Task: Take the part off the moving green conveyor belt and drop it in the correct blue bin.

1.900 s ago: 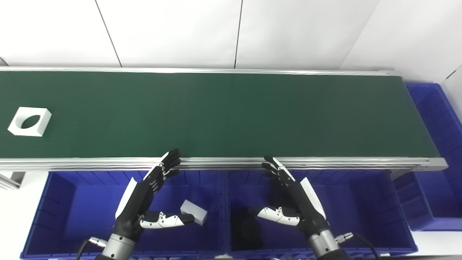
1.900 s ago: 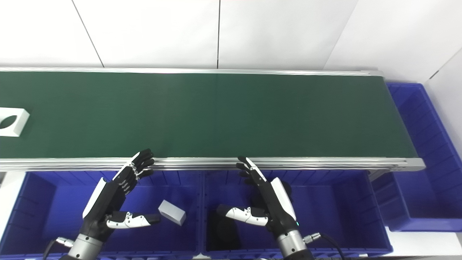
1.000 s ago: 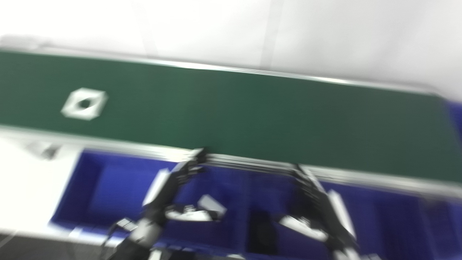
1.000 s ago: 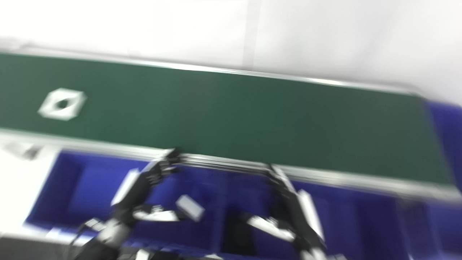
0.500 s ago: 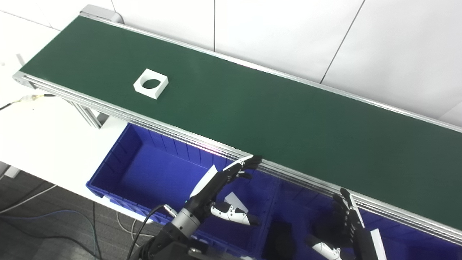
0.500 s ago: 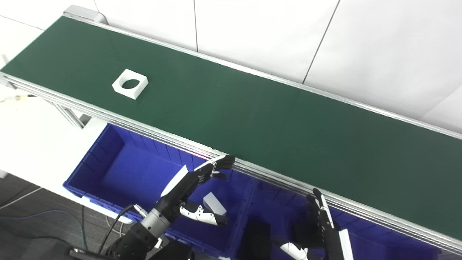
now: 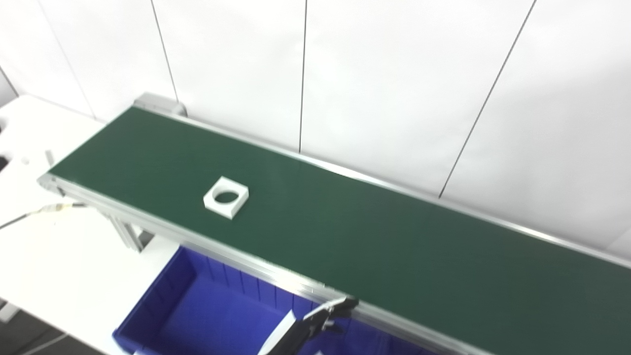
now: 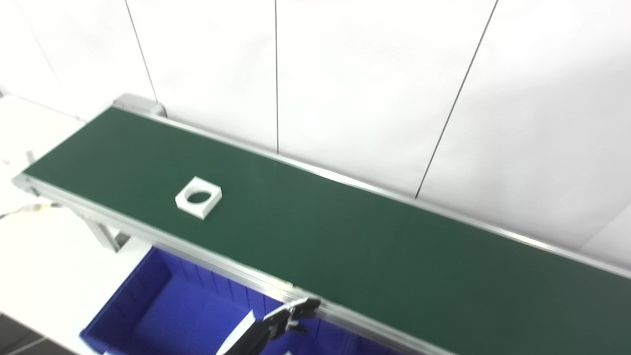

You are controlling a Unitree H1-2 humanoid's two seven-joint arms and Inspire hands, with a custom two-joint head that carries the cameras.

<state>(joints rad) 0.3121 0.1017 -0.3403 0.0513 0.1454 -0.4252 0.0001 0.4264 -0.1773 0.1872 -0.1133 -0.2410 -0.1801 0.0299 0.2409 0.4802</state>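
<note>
A white square part with a round hole (image 7: 226,197) lies flat on the green conveyor belt (image 7: 394,246), near its left end; it also shows in the right eye view (image 8: 198,197). My left hand (image 7: 308,328) shows only at the bottom edge. Its fingers are stretched out, with the tips at the belt's near metal rail, and it holds nothing. It is far to the right of the part and nearer to me. My right hand is out of the picture. A blue bin (image 7: 162,301) sits below the near rail, under my left hand.
A white table (image 7: 59,266) lies left of the bin, with a thin cable (image 7: 29,213) on it. A metal conveyor leg (image 7: 129,236) stands at the belt's left end. White wall panels run close behind the belt.
The camera has swung left and tilted up, so the whole picture has shifted. My right hand and most of the bins have dropped out of view. My left hand keeps its open pose at the rail.
</note>
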